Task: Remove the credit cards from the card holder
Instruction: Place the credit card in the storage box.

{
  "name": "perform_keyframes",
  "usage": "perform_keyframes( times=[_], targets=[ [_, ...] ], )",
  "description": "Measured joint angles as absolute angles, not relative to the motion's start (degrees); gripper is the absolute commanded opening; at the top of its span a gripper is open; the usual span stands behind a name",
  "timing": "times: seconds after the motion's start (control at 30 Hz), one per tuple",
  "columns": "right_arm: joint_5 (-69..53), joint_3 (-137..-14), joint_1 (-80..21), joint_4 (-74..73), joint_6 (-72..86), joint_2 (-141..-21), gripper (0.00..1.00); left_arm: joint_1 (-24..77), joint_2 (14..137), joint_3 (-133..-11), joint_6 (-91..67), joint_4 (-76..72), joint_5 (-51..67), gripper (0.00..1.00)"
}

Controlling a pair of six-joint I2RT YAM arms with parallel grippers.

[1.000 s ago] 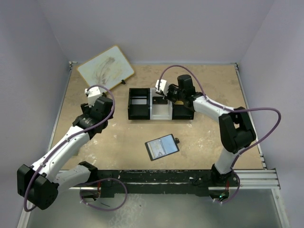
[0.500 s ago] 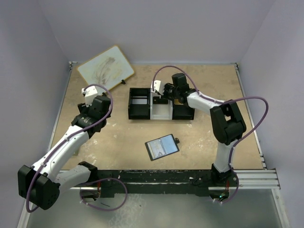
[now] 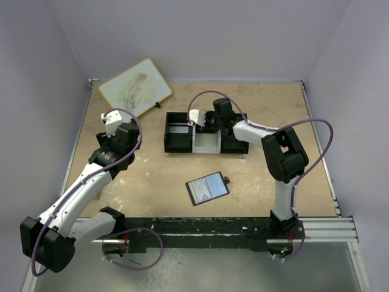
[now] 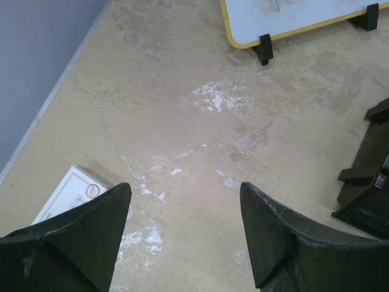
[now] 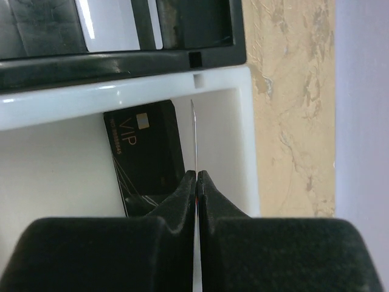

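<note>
The right hand [image 5: 196, 177] is clamped on a thin card [image 5: 194, 131], seen edge-on, above the white middle compartment of the tray [image 3: 167, 134], where a dark card [image 5: 149, 152] lies flat. The left hand [image 4: 183, 190] hangs with its fingers apart over the desk [image 4: 182, 121] on the left. The card holder [image 3: 207, 188] lies open on the desk, near the middle and nearer than the tray.

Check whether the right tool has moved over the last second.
Yes. In the top view the right tool, shut on a thin card, has shifted left, judged against the fixed three-compartment tray.
</note>
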State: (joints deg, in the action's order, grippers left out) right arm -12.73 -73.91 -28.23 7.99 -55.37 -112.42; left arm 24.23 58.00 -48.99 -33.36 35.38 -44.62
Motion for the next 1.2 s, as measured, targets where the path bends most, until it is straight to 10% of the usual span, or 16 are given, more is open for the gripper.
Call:
perform_keyframes(
  times=[1.2],
  targets=[
    [-12.8, -72.7, -29.8, 7.3, -50.8, -114.4, 0.44, 24.2, 57.7, -49.0, -33.3, 35.5, -44.5, 0.70]
  ],
)
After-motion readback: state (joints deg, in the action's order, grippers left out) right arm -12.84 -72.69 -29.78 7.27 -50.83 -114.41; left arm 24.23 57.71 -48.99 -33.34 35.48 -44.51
